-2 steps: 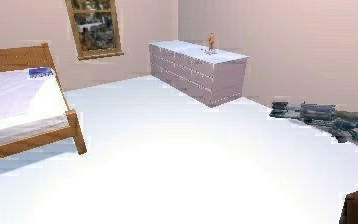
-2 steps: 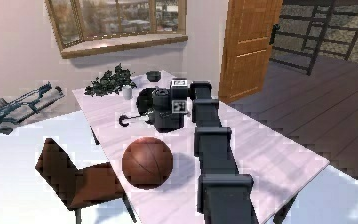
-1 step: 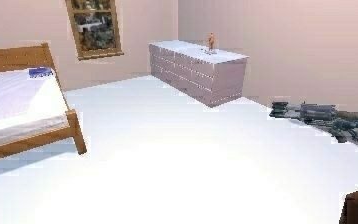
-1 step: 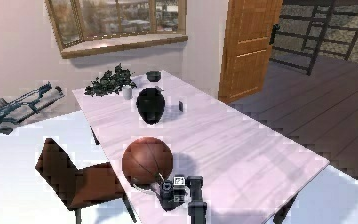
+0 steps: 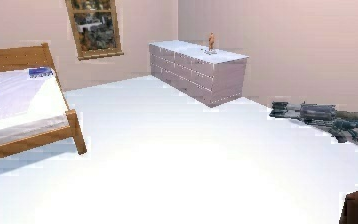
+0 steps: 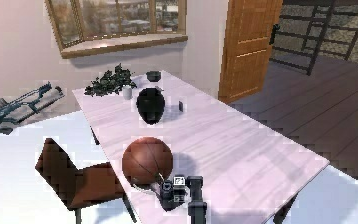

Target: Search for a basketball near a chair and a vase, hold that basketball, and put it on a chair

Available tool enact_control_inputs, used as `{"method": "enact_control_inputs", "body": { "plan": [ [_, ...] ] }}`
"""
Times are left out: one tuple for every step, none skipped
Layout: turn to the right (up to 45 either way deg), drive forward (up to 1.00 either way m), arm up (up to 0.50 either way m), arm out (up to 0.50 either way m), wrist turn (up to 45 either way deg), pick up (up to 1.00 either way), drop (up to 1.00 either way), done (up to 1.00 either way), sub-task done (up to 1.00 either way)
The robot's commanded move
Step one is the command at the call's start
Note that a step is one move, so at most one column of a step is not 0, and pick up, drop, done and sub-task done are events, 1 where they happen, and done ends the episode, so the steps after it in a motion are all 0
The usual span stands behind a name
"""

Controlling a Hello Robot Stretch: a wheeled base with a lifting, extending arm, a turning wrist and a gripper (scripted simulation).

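Observation:
A brown-orange basketball (image 6: 147,162) lies on the pale table (image 6: 237,150) near its front left corner. The arm's dark bar rises from the bottom edge, and the gripper (image 6: 168,187) sits right beside the ball's lower right. I cannot tell whether it holds anything. A brown wooden chair (image 6: 82,180) stands at the table's left side, close to the ball. Farther back on the table stands a black round vase (image 6: 151,105).
A leafy plant (image 6: 112,82) and a small dark cup (image 6: 153,75) stand at the table's far end, under a window (image 6: 117,25). A wooden door (image 6: 249,45) lies beyond. Ahead: a bed (image 5: 27,105), a dresser (image 5: 197,70) with a statuette (image 5: 211,42), dark equipment (image 5: 322,115).

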Motion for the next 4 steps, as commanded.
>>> {"method": "enact_control_inputs", "body": {
  "plan": [
    [0.0,0.00,0.10,0.00,0.0,0.00,0.00,0.00,0.00],
    [0.0,0.00,0.24,0.00,0.0,0.00,0.00,0.00,0.00],
    [0.0,0.00,0.00,0.00,-45.0,0.00,0.00,0.00,0.00],
    [0.0,0.00,0.00,0.00,-45.0,0.00,0.00,0.00,0.00]
  ]
}}
